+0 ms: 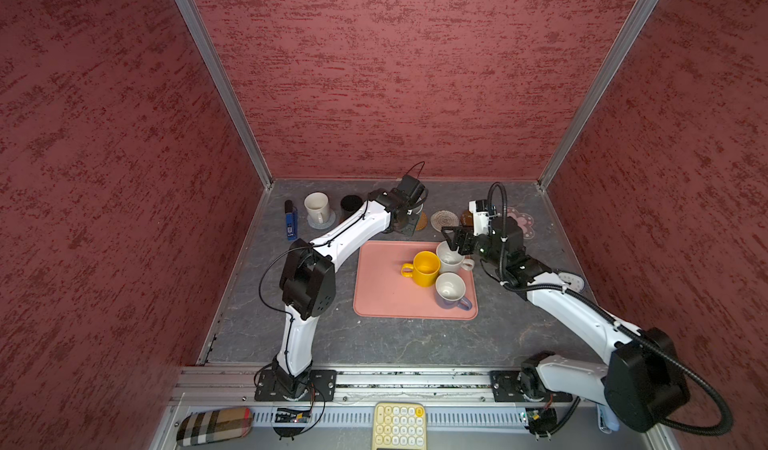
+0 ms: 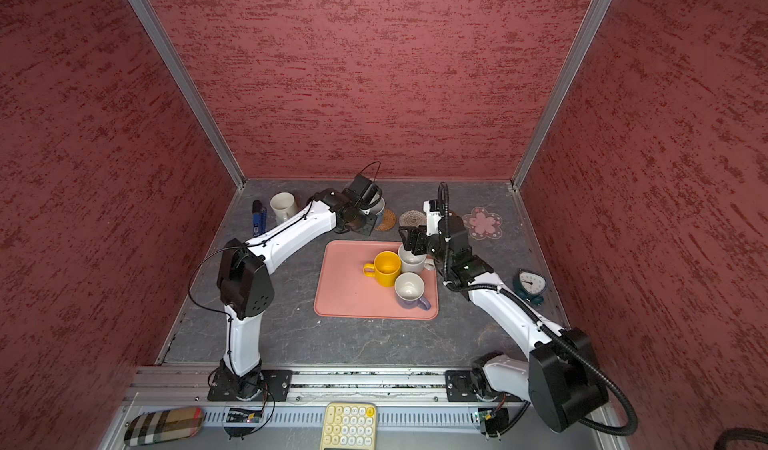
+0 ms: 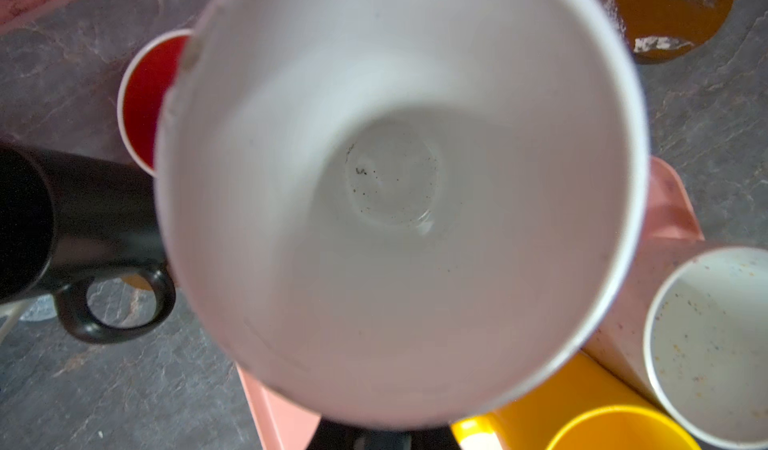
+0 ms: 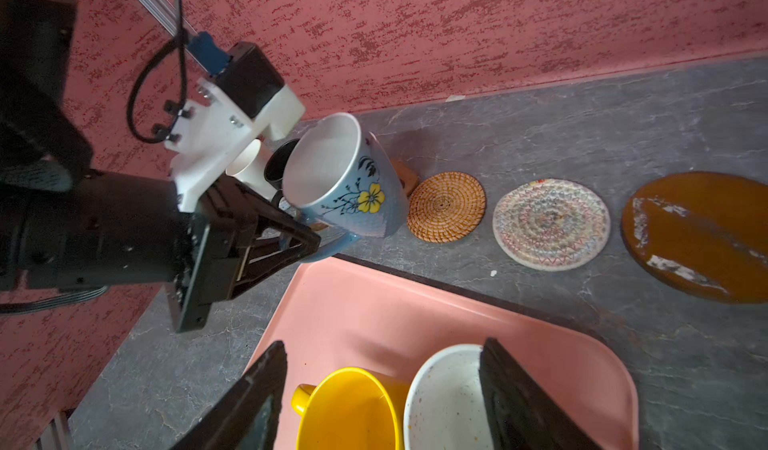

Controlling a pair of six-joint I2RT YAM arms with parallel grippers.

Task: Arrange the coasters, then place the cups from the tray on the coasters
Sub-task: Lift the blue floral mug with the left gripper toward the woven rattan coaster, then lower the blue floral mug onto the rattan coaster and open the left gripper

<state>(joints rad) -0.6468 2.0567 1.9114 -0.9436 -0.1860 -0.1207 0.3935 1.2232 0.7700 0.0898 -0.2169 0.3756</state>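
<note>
The left gripper (image 4: 297, 236) clamps the blue mug (image 4: 353, 194) by its handle, tilted, just beside the wicker coaster (image 4: 446, 207). The right gripper (image 4: 384, 346) hangs with jaws apart over the white mug (image 4: 444, 398) on the tray (image 4: 353, 302), next to the yellow mug (image 4: 349, 410).

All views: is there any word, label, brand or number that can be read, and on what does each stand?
Nothing can be read for sure.
Keypad: key marks, too blurred to read.
Lighter: pale print near its lower end, too small to read.
Clock: dial marks, too small to read.
Blue mug: a painted yellow flower with black stems, no words.
</note>
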